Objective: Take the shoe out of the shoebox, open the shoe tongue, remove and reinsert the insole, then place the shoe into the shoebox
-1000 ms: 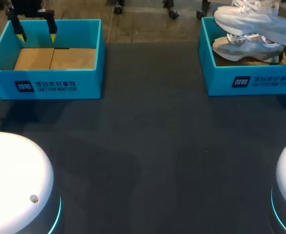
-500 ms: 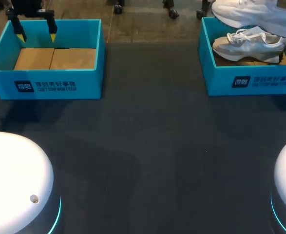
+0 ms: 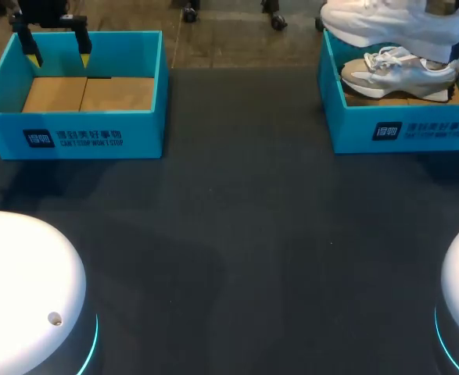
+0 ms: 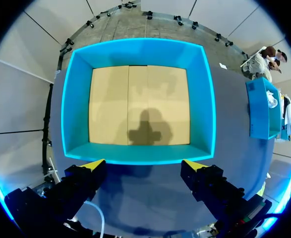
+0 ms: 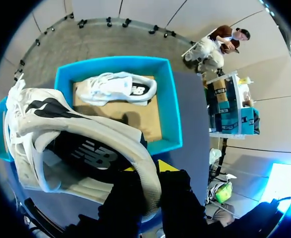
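My right gripper (image 5: 147,171) is shut on the heel rim of a white shoe (image 5: 71,144), which hangs in the air above the right blue shoebox (image 3: 401,129). The lifted shoe (image 3: 393,23) shows at the head view's far right, over the box. A second grey-white shoe (image 3: 397,74) lies on the cardboard floor of that box, also seen as the shoe in the box (image 5: 118,89) below my right gripper. My left gripper (image 3: 57,48) stands open above the near wall of the left blue shoebox (image 3: 73,133), its yellow fingertips (image 4: 93,164) wide apart over the box (image 4: 138,153), which holds nothing.
The two shoeboxes stand at the table's far left and far right corners. Dark table surface (image 3: 237,234) spreads between and in front of them. The white arm bases (image 3: 26,289) sit at the near corners.
The right arm has carried the lifted shoe up and to the left over the right box, uncovering more of the shoe lying inside. The left arm has not moved.
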Motion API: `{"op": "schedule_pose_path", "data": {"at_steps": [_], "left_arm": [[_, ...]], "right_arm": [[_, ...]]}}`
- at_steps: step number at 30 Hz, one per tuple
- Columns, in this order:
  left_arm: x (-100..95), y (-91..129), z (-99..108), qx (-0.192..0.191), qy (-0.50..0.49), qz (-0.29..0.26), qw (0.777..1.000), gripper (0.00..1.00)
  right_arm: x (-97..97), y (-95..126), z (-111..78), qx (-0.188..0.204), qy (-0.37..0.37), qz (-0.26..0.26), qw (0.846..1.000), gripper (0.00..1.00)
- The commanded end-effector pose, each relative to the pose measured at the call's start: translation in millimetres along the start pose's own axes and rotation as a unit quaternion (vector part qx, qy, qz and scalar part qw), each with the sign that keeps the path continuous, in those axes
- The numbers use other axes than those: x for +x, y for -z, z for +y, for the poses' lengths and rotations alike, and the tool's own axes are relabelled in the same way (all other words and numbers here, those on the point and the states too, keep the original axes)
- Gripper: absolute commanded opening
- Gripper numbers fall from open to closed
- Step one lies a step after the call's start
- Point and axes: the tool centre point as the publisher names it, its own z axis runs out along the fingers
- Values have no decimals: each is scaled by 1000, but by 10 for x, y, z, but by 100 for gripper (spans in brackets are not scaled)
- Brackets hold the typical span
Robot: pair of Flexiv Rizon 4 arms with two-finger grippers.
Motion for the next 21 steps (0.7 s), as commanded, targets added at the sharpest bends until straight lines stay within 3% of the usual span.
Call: {"op": "schedule_pose_path", "data": {"at_steps": [1, 8, 21], "left_arm": [[0, 0, 1, 0, 0, 0, 1000, 100], [0, 0, 1, 0, 0, 0, 1000, 100], [0, 0, 1, 0, 0, 0, 1000, 100]], "right_arm": [[157, 220, -535, -38, 0, -12, 999, 0], [522, 356, -1106, -39, -6, -9, 999, 0], [1278, 611, -1987, -47, -21, -11, 999, 0]]}}
